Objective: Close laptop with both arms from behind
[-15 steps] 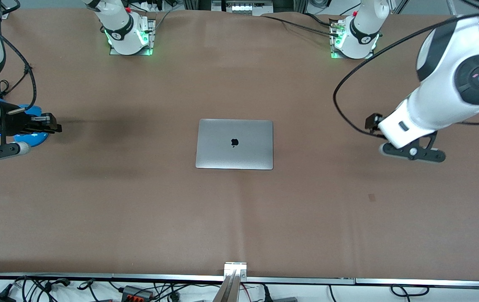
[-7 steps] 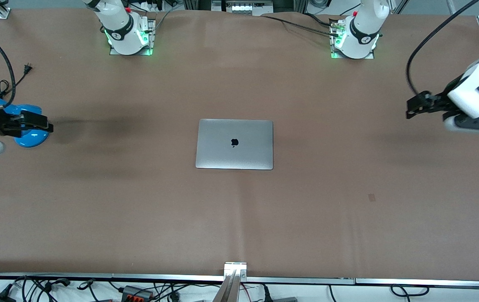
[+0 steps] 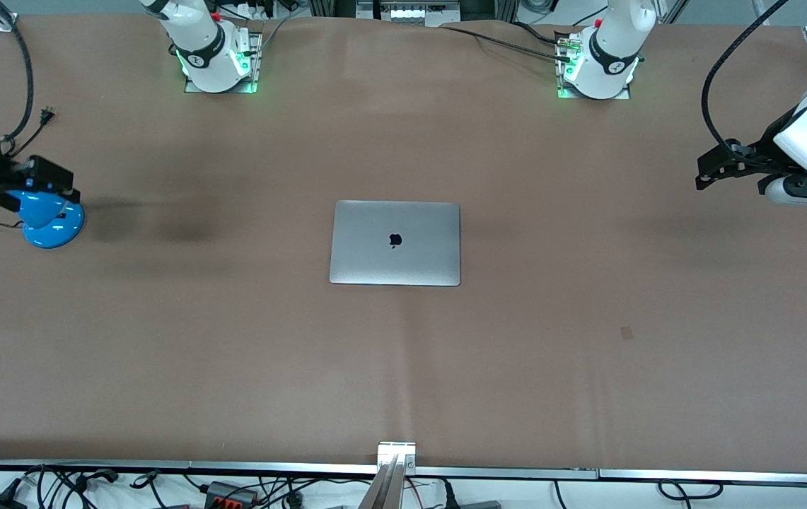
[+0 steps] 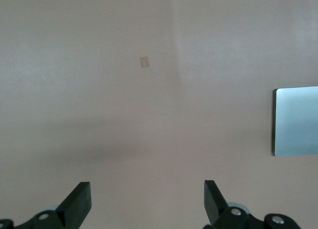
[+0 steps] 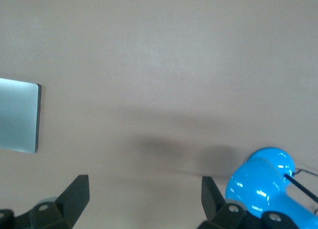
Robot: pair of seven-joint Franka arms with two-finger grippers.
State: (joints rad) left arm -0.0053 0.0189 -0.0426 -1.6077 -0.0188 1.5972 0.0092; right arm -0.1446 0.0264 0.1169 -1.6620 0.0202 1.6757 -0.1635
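Laptop shut flat mid-table, both grippers well clear of it at the table's ends.

I see the laptop lying closed on the brown table, lid down with its black logo up, about midway between the two arm bases and nearer to the front camera than either. My left gripper hangs over the table toward the left arm's end, well apart from the laptop, its fingers spread wide with nothing between them. My right gripper hangs toward the right arm's end, over the blue desk lamp, fingers likewise spread and empty. A small tan patch sits on the table nearer to the front camera than the laptop.
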